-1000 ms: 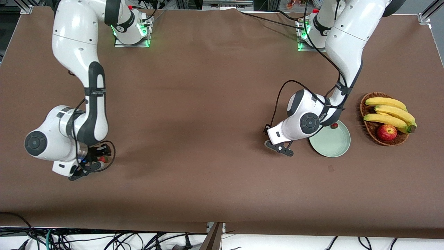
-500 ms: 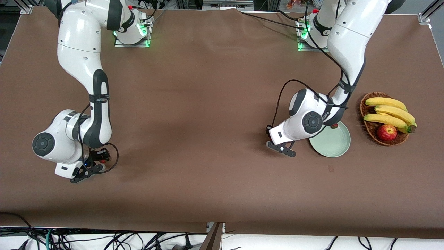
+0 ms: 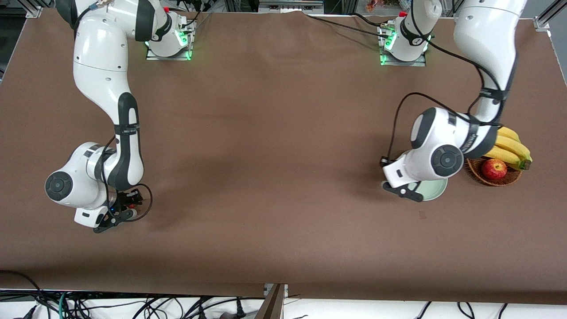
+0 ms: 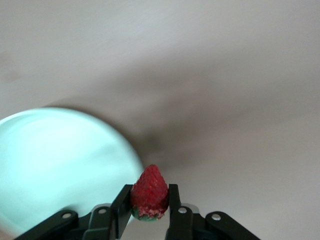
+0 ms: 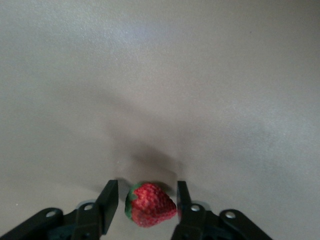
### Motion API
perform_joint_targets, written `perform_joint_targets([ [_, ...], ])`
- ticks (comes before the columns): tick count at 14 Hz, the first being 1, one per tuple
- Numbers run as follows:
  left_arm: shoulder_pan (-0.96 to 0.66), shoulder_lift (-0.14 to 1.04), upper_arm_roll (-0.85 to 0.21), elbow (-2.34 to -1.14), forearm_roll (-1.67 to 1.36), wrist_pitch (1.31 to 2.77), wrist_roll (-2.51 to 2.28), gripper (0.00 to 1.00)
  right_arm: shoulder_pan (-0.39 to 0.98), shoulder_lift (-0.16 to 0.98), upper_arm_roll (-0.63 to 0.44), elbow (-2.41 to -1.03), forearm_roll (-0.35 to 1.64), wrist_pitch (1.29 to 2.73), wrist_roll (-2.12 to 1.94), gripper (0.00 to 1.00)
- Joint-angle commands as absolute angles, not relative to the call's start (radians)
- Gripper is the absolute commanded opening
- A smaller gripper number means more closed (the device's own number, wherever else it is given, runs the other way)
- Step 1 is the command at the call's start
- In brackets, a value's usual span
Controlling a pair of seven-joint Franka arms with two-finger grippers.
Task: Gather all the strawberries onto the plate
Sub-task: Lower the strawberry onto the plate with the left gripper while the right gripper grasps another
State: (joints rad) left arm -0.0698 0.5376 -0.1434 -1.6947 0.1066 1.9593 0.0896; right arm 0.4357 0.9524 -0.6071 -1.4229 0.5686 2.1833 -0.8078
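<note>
Carried over plate (image 4: 60, 165), left tool (image 4: 149, 206) pinches strawberry (image 4: 149, 194) tip outward; right tool (image 5: 145, 207) seemingly narrowing.

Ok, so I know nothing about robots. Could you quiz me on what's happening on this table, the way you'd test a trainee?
1. True or false: the left tool is empty.
2. Where is the second strawberry, the one at the right tool?
A. Lying on the table, between that tool's fingers
B. On the plate
C. In the basket
3. Fill in: the round red fruit next to the bananas is an ____.

Key
1. False: it grips a strawberry.
2. A
3. apple
</note>
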Motion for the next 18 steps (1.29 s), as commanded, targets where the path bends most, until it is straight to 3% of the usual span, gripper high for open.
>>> perform_joint_targets([
  [1, -0.02, 0.548, -0.147, -1.707, 0.219, 1.936, 0.13, 0.13, 0.425, 0.943, -0.594, -1.419, 0.58, 2.186, -0.813, 0.32],
  [3, 0.021, 0.571, -0.149, -1.703, 0.285, 1.954, 0.237, 0.12, 0.439, 0.934, -0.592, -1.416, 0.58, 2.175, -0.805, 0.23],
  [10, 0.146, 0.666, -0.143, -1.703, 0.313, 2.175, 0.577, 0.13, 0.5, 0.894, -0.592, -1.368, 0.578, 2.008, -0.608, 0.23],
  [11, 0.146, 0.666, -0.143, -1.704, 0.31, 2.175, 0.577, 0.2, 0.511, 0.894, -0.592, -1.353, 0.578, 1.976, -0.56, 0.23],
  [12, 0.146, 0.666, -0.144, -1.704, 0.304, 2.175, 0.577, 0.43, 0.523, 0.887, -0.592, -1.342, 0.578, 1.953, -0.525, 0.23],
  [13, 0.146, 0.666, -0.146, -1.704, 0.304, 2.174, 0.577, 0.53, 0.541, 0.881, -0.592, -1.339, 0.578, 1.942, -0.488, 0.23],
  [14, 0.146, 0.664, -0.147, -1.706, 0.302, 2.171, 0.578, 1.0, 0.561, 0.873, -0.592, -1.339, 0.578, 1.934, -0.45, 0.23],
  [18, 0.144, 0.628, -0.161, -1.706, 0.302, 2.126, 0.578, 1.0, 0.62, 0.859, -0.588, -1.339, 0.601, 1.921, -0.301, 0.24],
])
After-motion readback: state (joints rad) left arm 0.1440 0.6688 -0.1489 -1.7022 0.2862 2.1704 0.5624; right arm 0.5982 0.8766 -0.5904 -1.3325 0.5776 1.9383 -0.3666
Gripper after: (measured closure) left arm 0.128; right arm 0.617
